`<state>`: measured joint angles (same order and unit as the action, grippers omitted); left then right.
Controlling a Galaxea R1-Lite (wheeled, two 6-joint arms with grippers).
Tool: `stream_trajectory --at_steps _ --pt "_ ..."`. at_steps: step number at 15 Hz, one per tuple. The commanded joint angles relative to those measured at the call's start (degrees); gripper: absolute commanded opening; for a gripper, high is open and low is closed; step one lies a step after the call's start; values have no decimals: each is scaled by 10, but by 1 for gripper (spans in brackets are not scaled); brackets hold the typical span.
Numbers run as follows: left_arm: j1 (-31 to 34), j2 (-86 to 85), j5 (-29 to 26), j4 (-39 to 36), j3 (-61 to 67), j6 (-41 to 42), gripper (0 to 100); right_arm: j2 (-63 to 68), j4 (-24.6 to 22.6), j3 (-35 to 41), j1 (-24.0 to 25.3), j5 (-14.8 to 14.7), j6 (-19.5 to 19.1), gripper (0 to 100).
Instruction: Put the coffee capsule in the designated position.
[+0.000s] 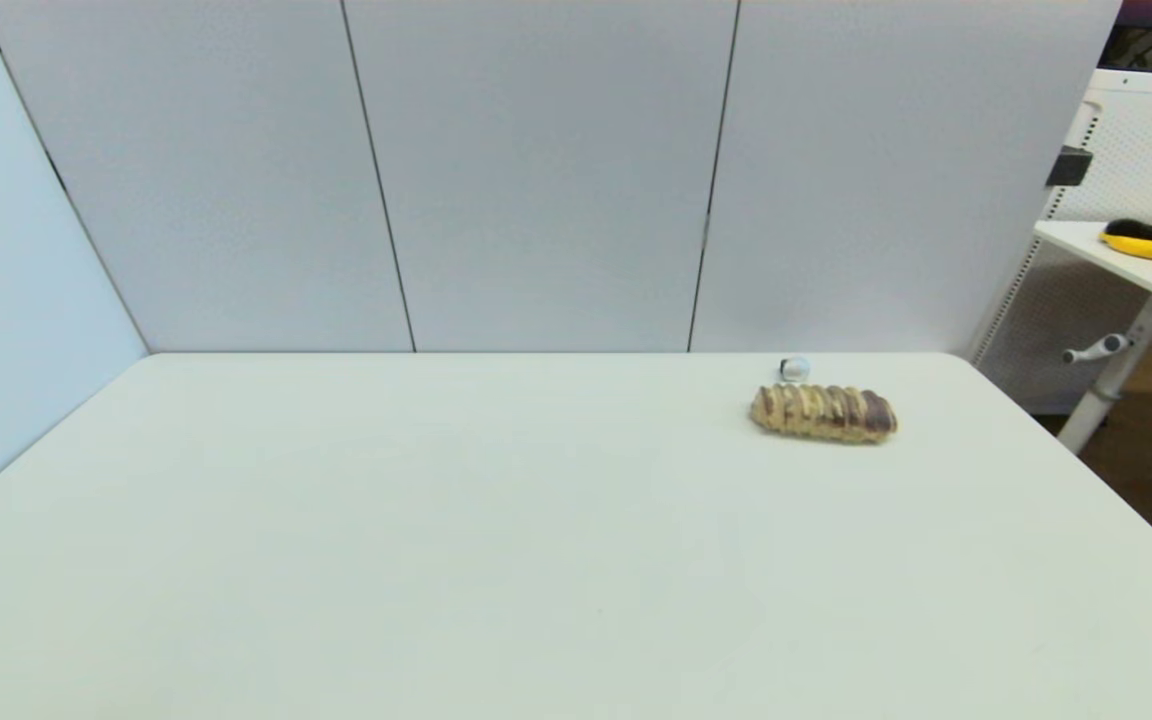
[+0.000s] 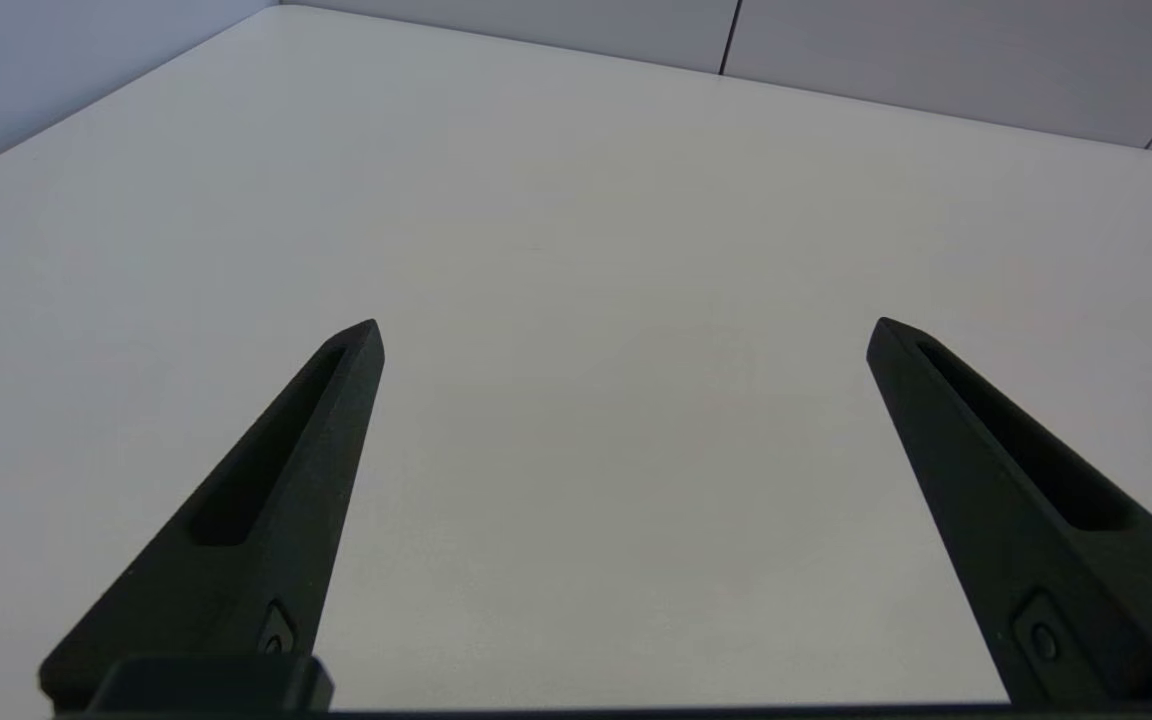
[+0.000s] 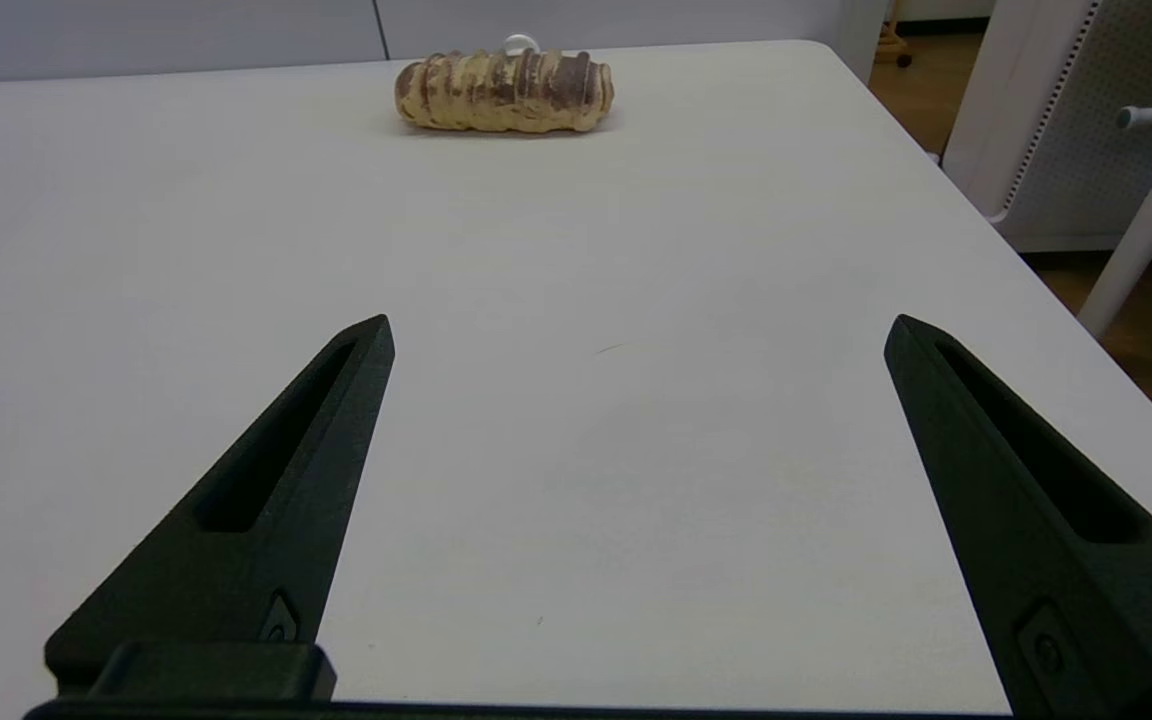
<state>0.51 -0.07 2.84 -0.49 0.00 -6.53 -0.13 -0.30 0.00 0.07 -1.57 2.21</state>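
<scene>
The coffee capsule point(image 1: 794, 369), tiny with a shiny pale-blue foil face, lies at the table's far right, just behind the striped bread loaf point(image 1: 823, 413). In the right wrist view only the capsule's pale top point(image 3: 519, 43) peeks over the loaf point(image 3: 504, 91). My right gripper point(image 3: 639, 330) is open and empty, well short of the loaf, over bare table. Over bare table on the left side, my left gripper point(image 2: 624, 333) is open with nothing in it. Neither arm shows in the head view.
The white table point(image 1: 496, 520) ends at grey wall panels point(image 1: 536, 170) behind. Its right edge drops off beside a second table's white leg point(image 3: 1151, 210); that second table point(image 1: 1101, 240) carries a yellow-and-black object point(image 1: 1141, 240).
</scene>
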Motion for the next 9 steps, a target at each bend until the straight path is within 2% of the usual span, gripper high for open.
stream_trajectory --at_steps 1,9 --pt "0 1 1 0 0 -1 100 1 3 0 0 -1 1 100" --pt "0 1 1 0 0 -1 100 1 0 1 0 0 10 100"
